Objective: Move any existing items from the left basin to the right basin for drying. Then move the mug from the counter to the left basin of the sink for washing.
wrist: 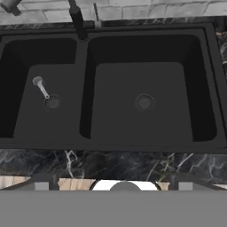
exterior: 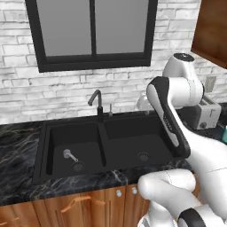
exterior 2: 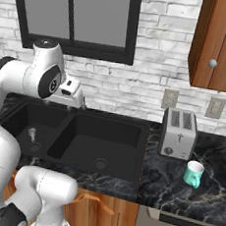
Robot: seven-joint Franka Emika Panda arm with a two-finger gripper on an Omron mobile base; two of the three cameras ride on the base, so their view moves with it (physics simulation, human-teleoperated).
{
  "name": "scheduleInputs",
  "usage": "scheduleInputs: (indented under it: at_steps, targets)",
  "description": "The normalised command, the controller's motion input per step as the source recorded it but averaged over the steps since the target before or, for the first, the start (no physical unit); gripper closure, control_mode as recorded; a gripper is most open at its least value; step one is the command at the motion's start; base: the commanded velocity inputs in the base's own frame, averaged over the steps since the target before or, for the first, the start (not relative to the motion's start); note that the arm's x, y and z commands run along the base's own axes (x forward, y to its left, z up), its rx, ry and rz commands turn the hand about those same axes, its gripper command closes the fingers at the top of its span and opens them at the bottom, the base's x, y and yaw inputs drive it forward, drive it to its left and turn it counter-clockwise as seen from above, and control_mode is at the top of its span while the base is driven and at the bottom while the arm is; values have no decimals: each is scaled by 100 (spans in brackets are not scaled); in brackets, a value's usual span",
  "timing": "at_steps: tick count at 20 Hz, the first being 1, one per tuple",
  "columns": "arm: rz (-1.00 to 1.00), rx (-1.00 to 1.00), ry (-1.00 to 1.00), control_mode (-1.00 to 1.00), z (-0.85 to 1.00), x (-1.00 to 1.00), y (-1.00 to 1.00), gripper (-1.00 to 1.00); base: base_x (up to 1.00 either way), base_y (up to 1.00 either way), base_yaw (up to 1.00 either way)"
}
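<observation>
The matte black sink has a narrower left basin [exterior: 86, 148] [wrist: 24, 111] and a wider right basin [exterior: 133, 142] [exterior 2: 110, 134] [wrist: 119, 111]. A small silver-grey utensil [exterior: 69, 155] [exterior 2: 32, 133] [wrist: 41, 86] lies on the left basin's floor, its thin handle pointing at the round drain [wrist: 52, 102]. The teal mug [exterior 2: 194, 174] stands upright on the black marble counter [exterior 2: 171, 190], right of the sink and in front of the toaster. My gripper [wrist: 113, 181] hangs high above the sink's front edge and looks down into both basins. Its fingertips stand wide apart, open, with nothing between them.
A black angular faucet [exterior: 97, 104] [wrist: 78, 20] rises behind the divider. A silver toaster [exterior 2: 178, 133] stands against the brick wall, right of the sink. Wooden wall cabinets [exterior 2: 223, 42] hang above it. The right basin holds just its drain [wrist: 144, 102].
</observation>
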Motion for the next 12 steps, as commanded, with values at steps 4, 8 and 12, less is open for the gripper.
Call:
scheduleInputs:
  at_steps: [4,8,12]
  targets:
    - [17,0,-2,-100,-63,-100,80,-100,0,0,0]
    - [28,-13,6,-100,-62,-27,100,-100,0,0,0]
    - [28,-22,21,-100,-39,17,100,-100,0,0,0]
